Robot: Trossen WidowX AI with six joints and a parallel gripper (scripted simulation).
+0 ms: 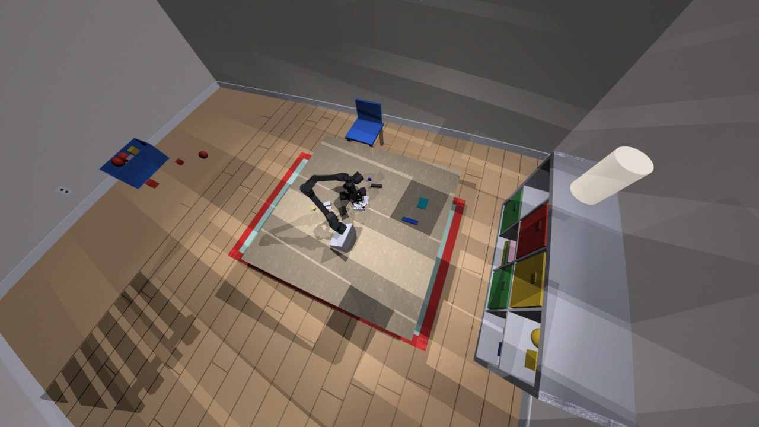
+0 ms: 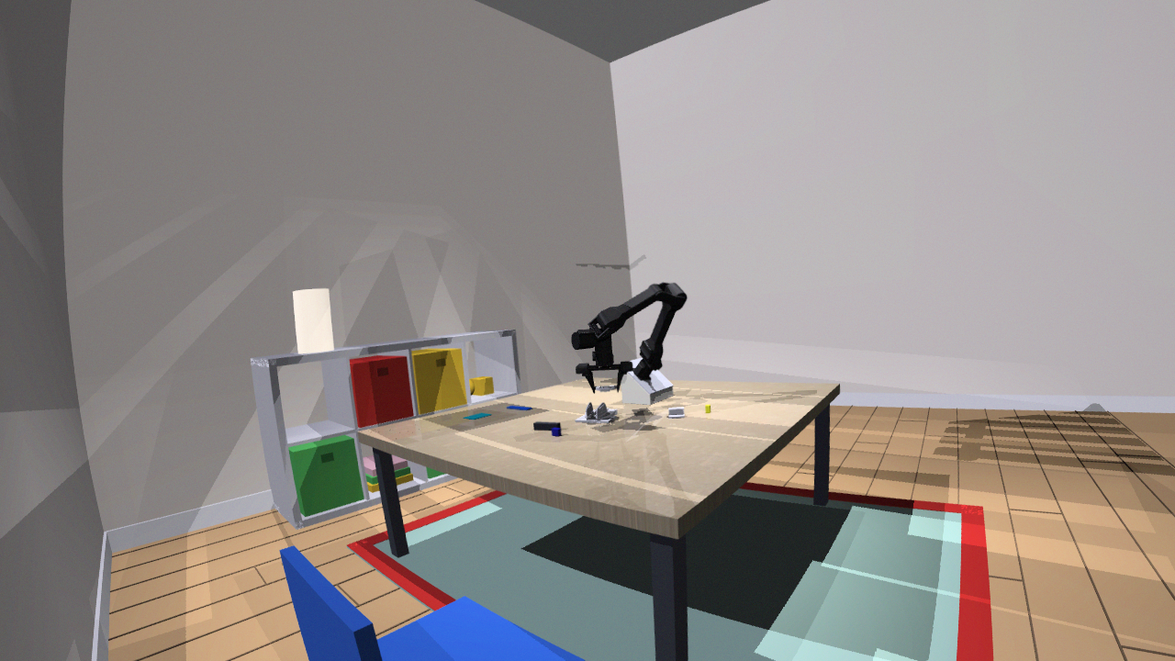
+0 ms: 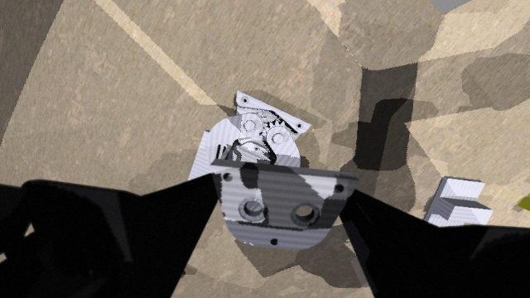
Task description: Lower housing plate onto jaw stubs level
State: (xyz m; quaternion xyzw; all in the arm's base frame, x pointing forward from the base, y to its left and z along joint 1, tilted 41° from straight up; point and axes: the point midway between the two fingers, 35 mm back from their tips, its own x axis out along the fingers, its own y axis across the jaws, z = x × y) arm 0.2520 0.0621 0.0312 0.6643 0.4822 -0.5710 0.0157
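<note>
My gripper [image 2: 606,388] [image 3: 279,183] is shut on the housing plate [image 2: 606,383] [image 3: 279,225], a grey-white plate with two large holes and three small ones. It spans between the fingertips and hangs clearly above the table. The white jaw assembly [image 1: 360,203] [image 2: 597,415] stands on the table below. In the wrist view, its two round stubs [image 3: 249,125] [image 3: 277,137] show beyond the plate's far edge, with meshing teeth between them. The plate covers the near part of the assembly, and its holes are not over the stubs.
A white stepped block [image 1: 327,204] [image 2: 675,412] [image 3: 464,200] and a yellow piece [image 1: 313,208] [image 2: 708,408] lie to one side. A black block [image 1: 376,185] [image 2: 546,425], a blue piece [image 1: 369,179] [image 2: 555,431], a teal tile [image 1: 422,203] [image 2: 477,416] and a blue bar [image 1: 410,220] [image 2: 519,408] lie on the other.
</note>
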